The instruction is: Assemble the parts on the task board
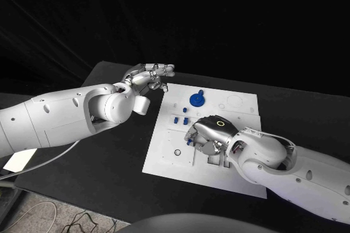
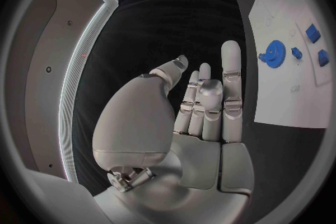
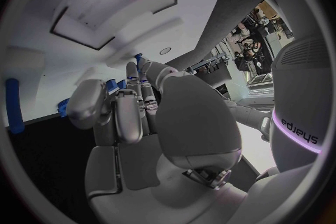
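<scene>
— Left hand (image 1: 149, 77): how is it seen?
— It is held above the black table (image 1: 109, 157), just off the far left corner of the task board (image 1: 164, 159). Nothing is held in it; in the left wrist view one finger is bent forward and the others are extended.
— And on the board?
— A blue gear (image 1: 198, 99) is seated near the far edge. Small blue parts (image 1: 176, 120) are set nearer the middle, between the gear and the right hand.
— The right hand (image 1: 210, 133)?
— It is held above the middle of the board, fingers curled downward. A small blue part (image 1: 189, 140) is seen at its fingertips; that piece appears to be gripped.
</scene>
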You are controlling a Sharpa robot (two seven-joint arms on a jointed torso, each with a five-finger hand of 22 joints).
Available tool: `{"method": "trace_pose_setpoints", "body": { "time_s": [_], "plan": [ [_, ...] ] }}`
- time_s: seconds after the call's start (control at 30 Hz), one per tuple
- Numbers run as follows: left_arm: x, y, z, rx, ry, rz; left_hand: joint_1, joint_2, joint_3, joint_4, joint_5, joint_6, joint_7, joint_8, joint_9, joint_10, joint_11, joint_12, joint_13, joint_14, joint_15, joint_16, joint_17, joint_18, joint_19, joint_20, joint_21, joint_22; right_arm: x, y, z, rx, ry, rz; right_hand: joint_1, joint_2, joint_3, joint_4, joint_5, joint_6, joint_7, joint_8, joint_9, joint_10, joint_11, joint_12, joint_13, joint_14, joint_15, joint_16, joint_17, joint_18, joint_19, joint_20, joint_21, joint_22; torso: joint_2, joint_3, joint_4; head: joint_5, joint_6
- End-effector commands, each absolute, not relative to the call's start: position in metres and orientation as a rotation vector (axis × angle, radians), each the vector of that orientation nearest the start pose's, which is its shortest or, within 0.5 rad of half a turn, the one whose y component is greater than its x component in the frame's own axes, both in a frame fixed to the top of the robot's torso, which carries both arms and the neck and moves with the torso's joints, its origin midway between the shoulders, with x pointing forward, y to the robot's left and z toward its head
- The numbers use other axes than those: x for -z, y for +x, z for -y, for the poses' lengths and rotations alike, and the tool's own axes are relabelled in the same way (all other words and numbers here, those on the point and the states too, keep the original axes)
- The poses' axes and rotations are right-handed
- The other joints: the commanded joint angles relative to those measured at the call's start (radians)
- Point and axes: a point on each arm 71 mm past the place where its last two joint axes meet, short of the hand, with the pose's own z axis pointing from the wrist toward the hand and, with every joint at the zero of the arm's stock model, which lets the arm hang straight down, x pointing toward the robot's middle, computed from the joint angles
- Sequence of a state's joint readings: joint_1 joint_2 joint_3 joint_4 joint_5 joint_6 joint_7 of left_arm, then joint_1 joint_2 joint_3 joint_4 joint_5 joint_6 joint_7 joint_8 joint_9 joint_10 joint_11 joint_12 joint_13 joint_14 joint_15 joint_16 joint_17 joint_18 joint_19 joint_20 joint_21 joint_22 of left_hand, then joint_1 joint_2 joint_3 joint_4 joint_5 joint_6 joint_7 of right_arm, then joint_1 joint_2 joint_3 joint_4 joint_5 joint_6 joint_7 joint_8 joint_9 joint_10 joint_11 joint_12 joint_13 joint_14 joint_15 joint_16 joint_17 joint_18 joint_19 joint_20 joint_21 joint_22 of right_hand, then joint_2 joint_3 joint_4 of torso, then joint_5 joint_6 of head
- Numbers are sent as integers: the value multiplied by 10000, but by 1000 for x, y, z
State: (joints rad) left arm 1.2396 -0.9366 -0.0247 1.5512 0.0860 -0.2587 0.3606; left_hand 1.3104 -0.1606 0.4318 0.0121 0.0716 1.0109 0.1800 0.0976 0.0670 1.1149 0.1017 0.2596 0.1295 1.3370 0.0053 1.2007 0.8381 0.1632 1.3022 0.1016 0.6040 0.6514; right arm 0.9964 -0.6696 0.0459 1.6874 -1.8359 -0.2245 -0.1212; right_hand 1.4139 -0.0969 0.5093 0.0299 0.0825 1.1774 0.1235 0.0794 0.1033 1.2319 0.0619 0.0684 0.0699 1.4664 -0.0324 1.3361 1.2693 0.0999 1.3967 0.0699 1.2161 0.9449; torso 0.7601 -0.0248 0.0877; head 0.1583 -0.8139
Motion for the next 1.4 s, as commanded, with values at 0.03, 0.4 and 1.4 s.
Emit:
{"method": "trace_pose_setpoints", "body": {
  "time_s": [0.03,0.4,1.4],
  "plan": [
    [153,491,-245,15890,-11980,-13720,41,82,-44,-7,59,-64,18,-39,-12,-84,0,32,12,-30,71,7,-10,170,4,47,-61,-10,220,400,64,-8427,-5952,-16205,-19,64,-13,-68,-19,62,27,18,12,33,3,-36,11,558,79,27,-6,125,25,12,6,-15,-1,-1,-1,-2,-10],
    [153,491,-246,15921,-11972,-13737,37,77,-91,-19,62,-117,34,-44,-12,-133,15,75,20,-38,84,9,-31,171,8,60,-75,-21,224,403,66,-8046,-5819,-16313,-857,-574,-615,106,-76,-1165,323,-197,-265,-1104,310,-64,-76,446,347,-211,-349,198,-230,215,-359,-577,-12,-10,-10,5,-41],
    [154,490,-250,15853,-12062,-13883,7,79,-150,-9,59,-178,52,-51,-12,-193,35,113,26,-53,101,3,-65,171,8,76,-91,-34,164,422,132,-7023,-4474,-15484,-908,-706,-2416,345,366,-1712,250,-165,-363,-2359,358,649,-58,323,372,-628,-979,367,-484,323,-1088,-1578,-23,-14,-42,-303,217]
  ]
}}
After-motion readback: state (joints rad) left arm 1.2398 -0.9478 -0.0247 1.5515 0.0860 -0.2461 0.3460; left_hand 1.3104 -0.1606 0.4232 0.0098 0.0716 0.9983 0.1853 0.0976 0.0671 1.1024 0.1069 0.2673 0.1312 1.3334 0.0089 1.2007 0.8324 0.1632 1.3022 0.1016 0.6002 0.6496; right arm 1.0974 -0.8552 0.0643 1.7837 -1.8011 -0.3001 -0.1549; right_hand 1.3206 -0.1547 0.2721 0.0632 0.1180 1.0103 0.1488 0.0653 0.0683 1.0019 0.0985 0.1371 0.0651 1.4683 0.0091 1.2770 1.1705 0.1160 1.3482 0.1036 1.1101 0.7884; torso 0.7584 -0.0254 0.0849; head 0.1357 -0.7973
